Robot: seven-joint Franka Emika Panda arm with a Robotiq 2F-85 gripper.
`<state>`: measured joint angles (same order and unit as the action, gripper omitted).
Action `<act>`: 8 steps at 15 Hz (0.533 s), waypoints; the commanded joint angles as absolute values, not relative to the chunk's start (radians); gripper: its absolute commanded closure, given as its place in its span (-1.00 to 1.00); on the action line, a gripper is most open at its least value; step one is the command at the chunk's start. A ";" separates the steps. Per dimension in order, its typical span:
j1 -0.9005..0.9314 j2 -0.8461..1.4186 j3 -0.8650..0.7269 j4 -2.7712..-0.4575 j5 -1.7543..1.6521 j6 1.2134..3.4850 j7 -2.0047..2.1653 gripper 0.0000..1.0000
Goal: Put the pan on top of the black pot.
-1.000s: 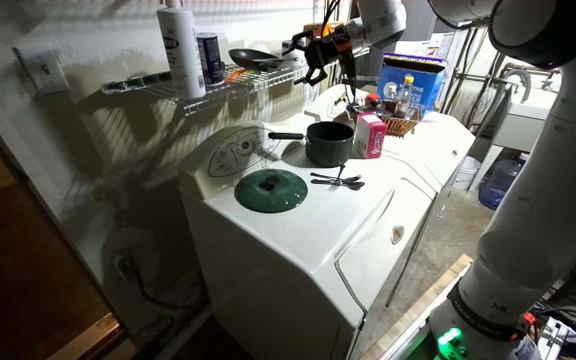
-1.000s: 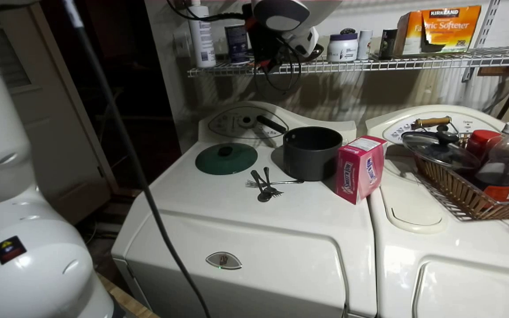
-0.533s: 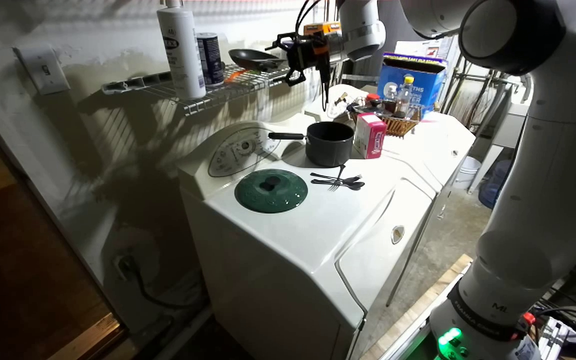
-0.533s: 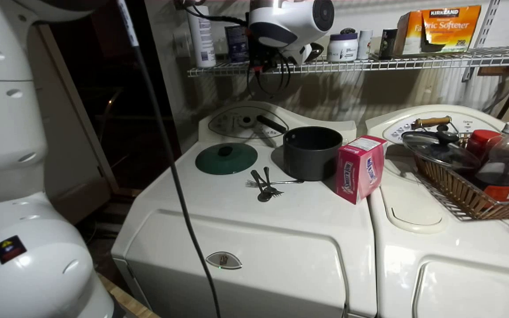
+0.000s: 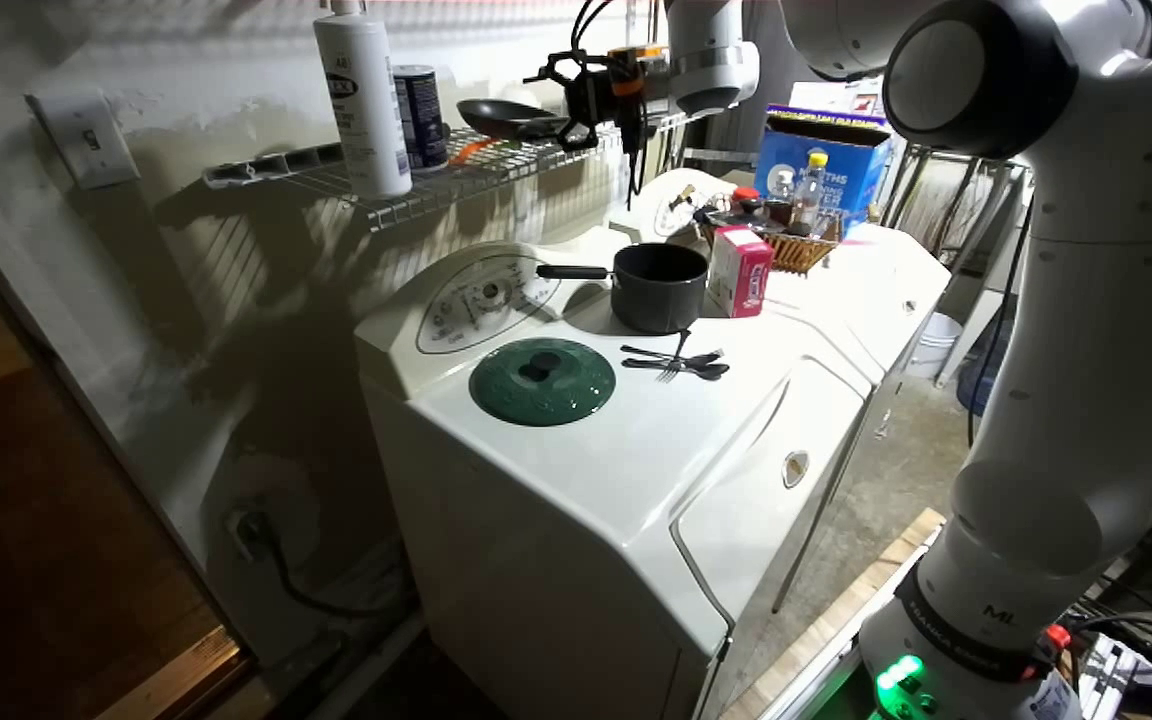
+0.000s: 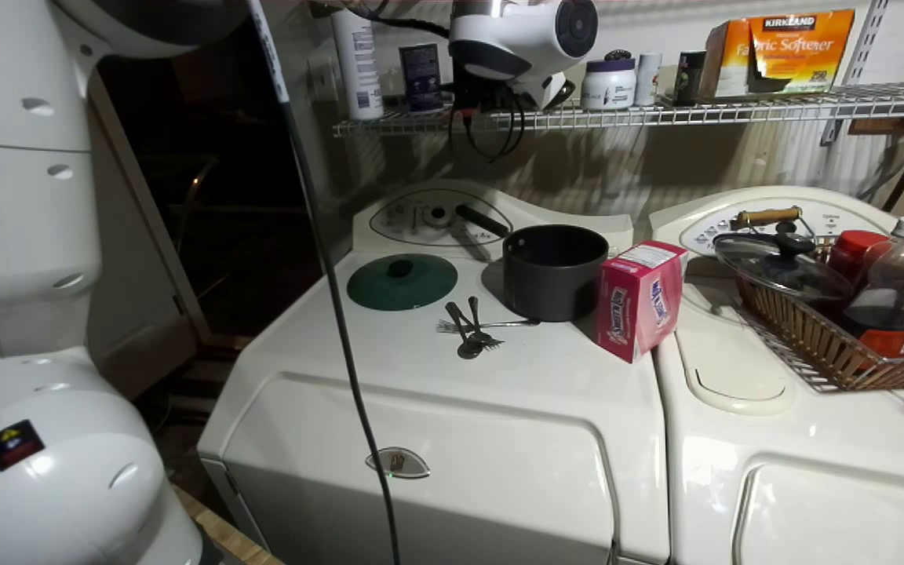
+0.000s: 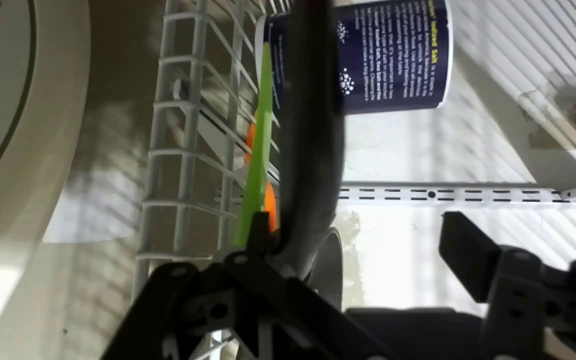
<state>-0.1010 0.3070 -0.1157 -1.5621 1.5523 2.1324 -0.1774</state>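
The pan [image 5: 499,117] is small and dark and rests on the wire shelf above the machine. In the wrist view its dark handle [image 7: 312,150] rises blurred between the fingers, close to the left finger, and part of its bowl [image 7: 329,272] shows below. My gripper [image 5: 551,108] is open beside the pan at shelf height; its fingers stand wide apart in the wrist view [image 7: 363,245], not shut on anything. The black pot [image 5: 658,300] stands upright on the white machine, and it also shows in an exterior view [image 6: 554,282]; its handle points towards the control panel.
A green lid [image 5: 556,395] and several utensils [image 6: 469,337] lie near the pot. A pink box [image 6: 640,302] stands beside it. A salt canister [image 7: 393,57] and a white bottle [image 5: 366,110] stand on the wire shelf [image 6: 703,112]. A basket [image 6: 829,345] holds bottles.
In the exterior views my arm has swung and the gripper has moved closer to the pan on the shelf. The pan, pot and other objects have not moved.
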 commanded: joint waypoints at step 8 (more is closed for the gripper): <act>-0.140 0.410 -0.106 -1.484 1.556 2.147 -0.113 0.85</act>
